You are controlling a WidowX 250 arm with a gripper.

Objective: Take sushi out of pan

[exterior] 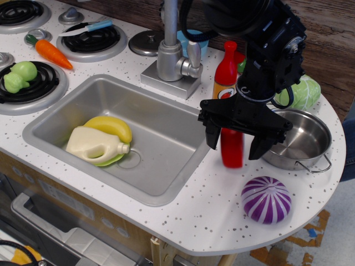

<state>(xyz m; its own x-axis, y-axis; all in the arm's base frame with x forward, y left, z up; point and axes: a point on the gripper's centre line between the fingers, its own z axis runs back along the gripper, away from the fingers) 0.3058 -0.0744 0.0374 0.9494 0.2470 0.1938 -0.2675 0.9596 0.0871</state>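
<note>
The pincer (233,145) hangs low over the speckled white surface (183,213), its two black fingers spread wide apart; the red sushi (232,148) stands upright between them on the surface, and whether either finger touches it cannot be told; it sits outside the pan (297,141), just beside the pan's left rim and between the pan and the sink (172,130). The pan holds nothing that can be seen; its wire handle points toward the front right. Behind the arm stands the red sauce bottle (225,70), its orange label showing a round emblem with no readable writing. The sink holds a cream jug (94,145) lying on its side, with a yellow banana (111,126) touching it behind. A purple-and-white striped onion (267,199) rests near the front edge, below the pan; a green cabbage (306,91) lies behind the pan.
</note>
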